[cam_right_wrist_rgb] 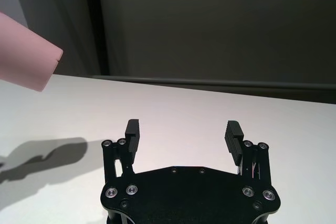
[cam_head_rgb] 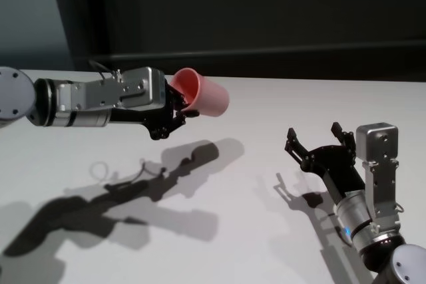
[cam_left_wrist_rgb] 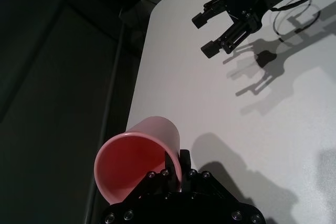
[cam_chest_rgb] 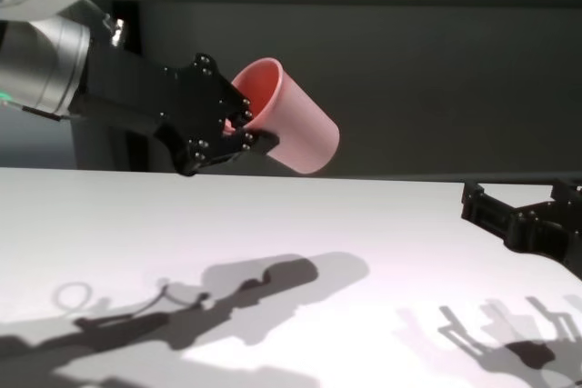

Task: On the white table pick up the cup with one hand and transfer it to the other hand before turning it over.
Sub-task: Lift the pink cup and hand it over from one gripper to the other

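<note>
Aloft: L pincer (cam_head_rgb: 181, 107) grips cup (cam_head_rgb: 203, 93) rim

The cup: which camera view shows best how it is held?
The chest view: the cup hangs tilted above the white table, the left gripper pinching its rim. The head view shows this smaller, the left wrist view mostly its inside, the right wrist view only its base end.
</note>
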Available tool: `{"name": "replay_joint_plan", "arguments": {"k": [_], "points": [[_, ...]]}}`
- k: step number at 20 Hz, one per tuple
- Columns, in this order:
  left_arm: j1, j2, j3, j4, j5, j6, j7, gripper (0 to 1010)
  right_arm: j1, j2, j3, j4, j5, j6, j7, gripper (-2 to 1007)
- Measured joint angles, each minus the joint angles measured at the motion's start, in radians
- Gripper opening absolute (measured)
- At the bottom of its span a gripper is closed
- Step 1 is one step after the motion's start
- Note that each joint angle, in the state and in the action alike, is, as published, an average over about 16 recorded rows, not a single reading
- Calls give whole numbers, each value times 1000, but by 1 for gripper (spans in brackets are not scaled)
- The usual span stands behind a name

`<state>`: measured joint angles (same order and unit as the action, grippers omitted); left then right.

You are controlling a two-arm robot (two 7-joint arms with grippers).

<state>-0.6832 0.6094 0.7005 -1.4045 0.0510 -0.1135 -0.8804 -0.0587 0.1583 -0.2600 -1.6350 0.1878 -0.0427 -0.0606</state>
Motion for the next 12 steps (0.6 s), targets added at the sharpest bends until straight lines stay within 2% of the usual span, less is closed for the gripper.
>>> {"name": "replay_joint_plan", "arguments": {"k": [6, 12], "points": [[29, -22, -69, 33, -160, -11, 21, 46, 0, 0, 0, 0, 0, 0, 0, 1002], [46, -55, -116, 75, -305, -17, 12, 46, 0, 0, 0, 0, 0, 0, 0, 1002]]}}
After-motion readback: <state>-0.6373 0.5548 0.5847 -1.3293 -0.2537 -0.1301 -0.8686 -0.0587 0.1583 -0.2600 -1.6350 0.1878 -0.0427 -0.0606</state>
